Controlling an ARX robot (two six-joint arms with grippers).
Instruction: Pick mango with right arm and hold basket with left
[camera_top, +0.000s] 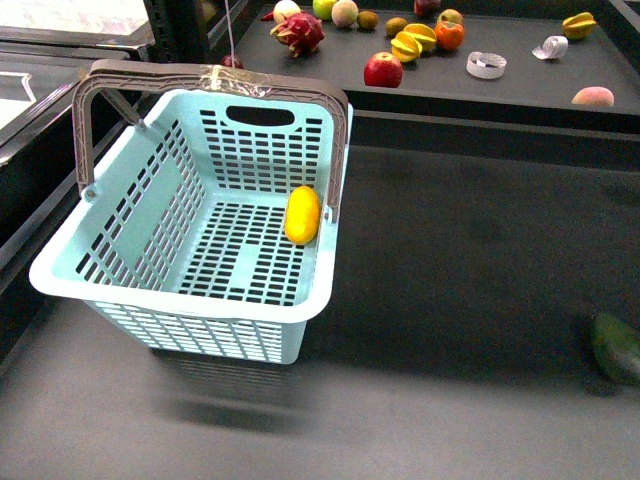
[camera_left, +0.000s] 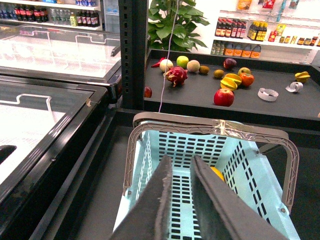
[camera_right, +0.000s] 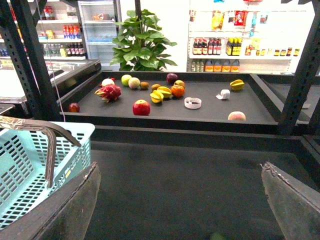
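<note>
The yellow mango (camera_top: 302, 214) lies inside the light-blue basket (camera_top: 60, 275), against its right wall. The basket's grey-brown handles are upright, with clear tape on the far one (camera_top: 215, 78). The basket is tilted and casts a shadow on the dark surface below it. Neither arm shows in the front view. In the left wrist view my left gripper (camera_left: 181, 159) is nearly closed and empty, above the basket (camera_left: 250, 170). The mango (camera_left: 216, 172) peeks out beside one finger. My right gripper (camera_right: 180, 167) is open and empty over the dark surface, to the right of the basket (camera_right: 30, 165).
A dark green fruit (camera_top: 615, 345) lies at the right edge. The raised black shelf behind holds a red apple (camera_top: 383, 70), a dragon fruit (camera_top: 300, 33), starfruit (camera_top: 412, 42), a tape roll (camera_top: 486, 65) and other fruit. A glass-topped freezer (camera_left: 50, 100) stands on the left.
</note>
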